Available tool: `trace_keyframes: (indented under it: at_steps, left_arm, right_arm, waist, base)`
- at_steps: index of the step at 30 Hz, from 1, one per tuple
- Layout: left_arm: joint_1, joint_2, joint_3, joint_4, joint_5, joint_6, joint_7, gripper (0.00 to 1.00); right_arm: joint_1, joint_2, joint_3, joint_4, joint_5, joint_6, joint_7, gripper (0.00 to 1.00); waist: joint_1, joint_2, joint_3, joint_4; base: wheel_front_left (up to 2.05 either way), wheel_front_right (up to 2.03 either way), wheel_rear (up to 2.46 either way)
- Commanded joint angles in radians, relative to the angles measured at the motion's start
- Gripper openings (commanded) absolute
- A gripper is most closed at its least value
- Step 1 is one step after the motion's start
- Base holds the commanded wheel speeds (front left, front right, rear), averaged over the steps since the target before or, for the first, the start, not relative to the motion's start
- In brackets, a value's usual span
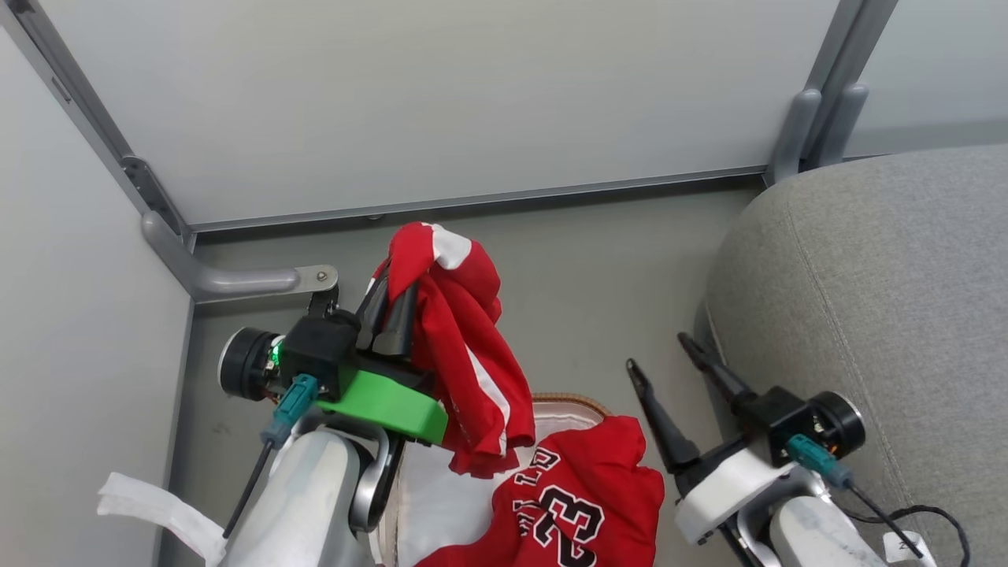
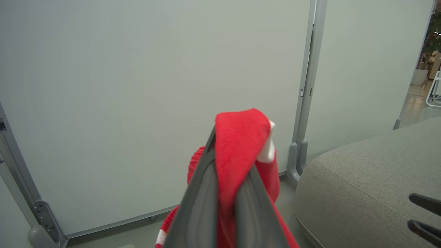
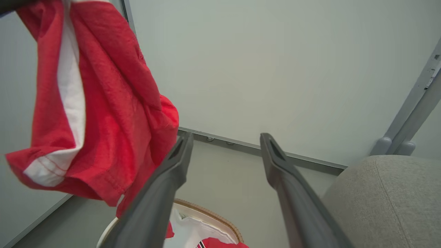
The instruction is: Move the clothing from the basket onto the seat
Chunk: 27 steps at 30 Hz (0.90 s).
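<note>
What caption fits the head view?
Left fingers hold a red white-striped garment above the brown-rimmed white basket; right fingers open.

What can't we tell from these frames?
Basket contents: head view, jersey, left arm and the bottom edge hide most of it.
Jersey lettering by the 23: head view, folded, partly unreadable.
Garment type: bunched in the left claw; shorts or top unclear.
Left claw tips: left wrist view, wrapped in cloth.
Seat extent: head view, cut by right edge.
</note>
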Motion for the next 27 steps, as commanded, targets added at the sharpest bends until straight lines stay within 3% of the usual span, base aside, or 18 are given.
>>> trace_keyframes:
  at_steps: [1,11,27]
  left_arm:
    - [-0.019,0.002,-0.01,-0.006,-0.006,0.006,0.0,0.0]
    - [-0.059,0.002,-0.086,-0.004,-0.054,0.031,0.0,0.0]
    - [-0.094,0.002,-0.186,-0.007,-0.102,0.052,0.0,0.0]
  right_arm:
    - [-0.018,-0.005,0.033,0.005,0.012,-0.001,-0.002,1.0]
    - [-0.127,-0.005,0.331,0.045,0.125,-0.001,-0.002,1.0]
    - [-0.232,0.047,0.448,0.173,0.198,-0.001,-0.002,1.0]
  waist:
    - [0.0001,0.0,0.002,0.007]
    - [0.0001,0.0,0.016,0.064]
    - [0.0001,0.0,0.035,0.151]
  base:
    - [0.0,0.0,0.0]
    - [0.0,0.0,0.0]
    - [0.0,0.0,0.0]
